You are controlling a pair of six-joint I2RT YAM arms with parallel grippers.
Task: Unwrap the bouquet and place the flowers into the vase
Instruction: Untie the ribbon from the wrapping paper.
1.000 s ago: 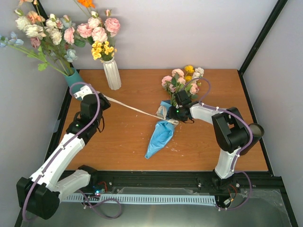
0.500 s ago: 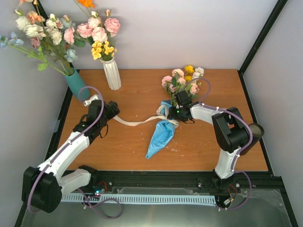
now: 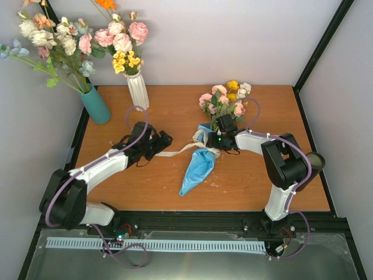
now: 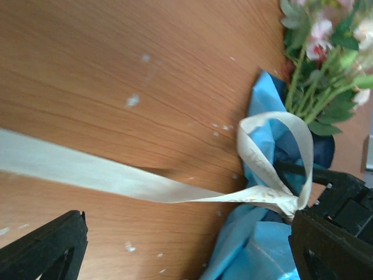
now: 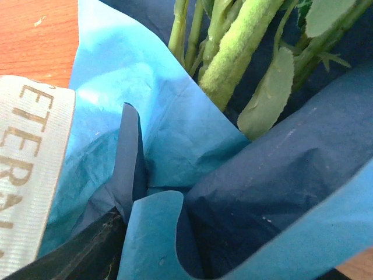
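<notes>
Surface: table (image 3: 250,181) of orange-brown wood-grain laminate, matte, with small white flecks that show in the left wrist view. A black rail (image 3: 192,220) runs along its near edge. Room: plain pale walls (image 3: 233,41) on three sides and black frame posts (image 3: 323,44) at the corners. Far left corner: smooth teal cylindrical vase (image 3: 97,108) and white ribbed vase (image 3: 139,93), both upright, each holding a large pink-and-cream bunch. The bouquet (image 3: 217,115) lies on its side near the table centre, with the flowers (image 3: 222,93) pointing to the far edge. The crinkled paper (image 3: 197,166) tapers to a cone pointing at the near edge. The paper is thin and creased, light blue on one face and dark navy on the other (image 5: 175,134). Stems (image 5: 233,52) are green and fuzzy, with flat matte leaves. The ribbon (image 3: 175,153) is flat woven beige tape printed with tan capitals (image 5: 26,169). It is looped at the paper's neck (image 4: 274,157) and trails slack leftward across the wood. Left gripper (image 3: 164,141) is low over the table, just left of the bouquet. Its fingers (image 4: 44,251) are spread wide and released, and the ribbon lies loose beneath them, ungripped. Right gripper (image 3: 213,140) is at the bouquet's neck, clenched on the bunched paper and stems, with one black finger (image 5: 76,256) pressed against the wrap.
</notes>
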